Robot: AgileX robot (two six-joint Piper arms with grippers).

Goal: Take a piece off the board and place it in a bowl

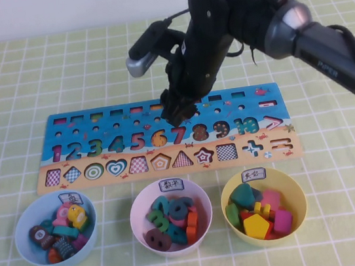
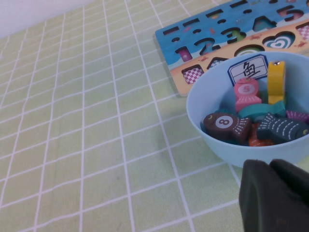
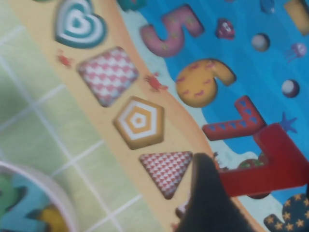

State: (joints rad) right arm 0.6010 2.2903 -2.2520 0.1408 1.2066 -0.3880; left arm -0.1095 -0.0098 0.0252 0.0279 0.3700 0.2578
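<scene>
Green checked cloth is carrying the board [image 1: 165,138] w/ three bowls nearer. Red 7 piece [image 3: 270,162] is being pinched by the right gripper [image 1: 176,114] just above its slot. Next: carried near-left, to the pinkish bowl [image 1: 171,216]. Left gripper [image 2: 275,198] is parked beside the blue bowl [image 2: 212,140], fingers pressed together.

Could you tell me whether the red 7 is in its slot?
Out: the red 7 hangs at the right gripper beside its bared slot on the board; left gripper sits by the blue bowl.

A robot test bench: a desk [image 1: 1,98] under green checked cloth, hand-labelled plastic sorting bowls [image 1: 56,229] along its near edge.
</scene>
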